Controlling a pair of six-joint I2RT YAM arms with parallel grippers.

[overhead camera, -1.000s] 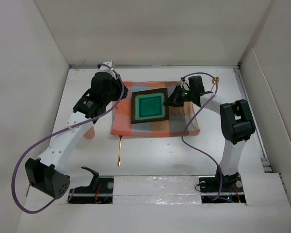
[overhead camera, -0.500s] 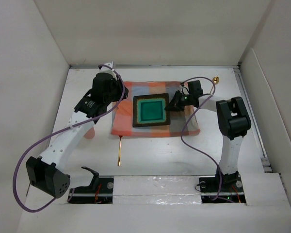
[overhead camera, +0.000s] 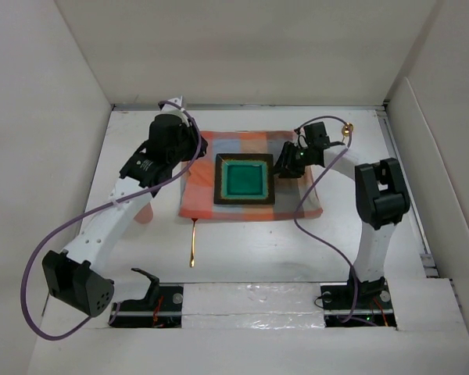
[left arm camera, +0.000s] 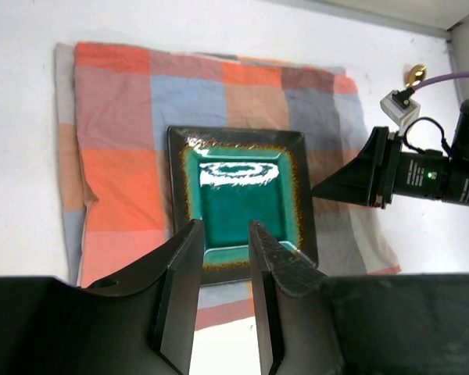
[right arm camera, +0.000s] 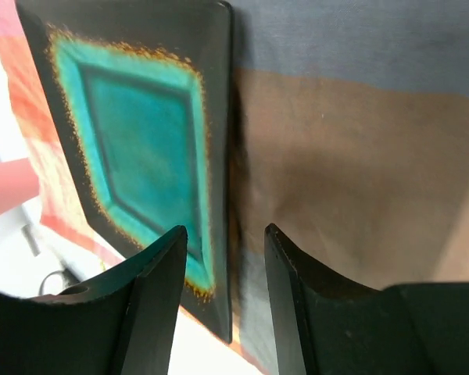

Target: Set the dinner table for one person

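The table (overhead camera: 242, 250) is white, and the cloth (overhead camera: 199, 199) lies on its far middle. The plate (overhead camera: 245, 179) lies flat on the cloth, square to it. The right gripper (overhead camera: 286, 166) hangs at the plate's right edge, jaws moderately apart and empty; I cannot tell if it touches the rim. The left gripper (left arm camera: 223, 234) hovers over the cloth's left side, jaws narrow, nothing between them. A gold utensil (overhead camera: 192, 242) lies on the table just off the cloth's near left corner, its long axis toward the arm bases. The left arm is nearer, with nothing in the way. A second gold piece (overhead camera: 346, 128) sits far right.
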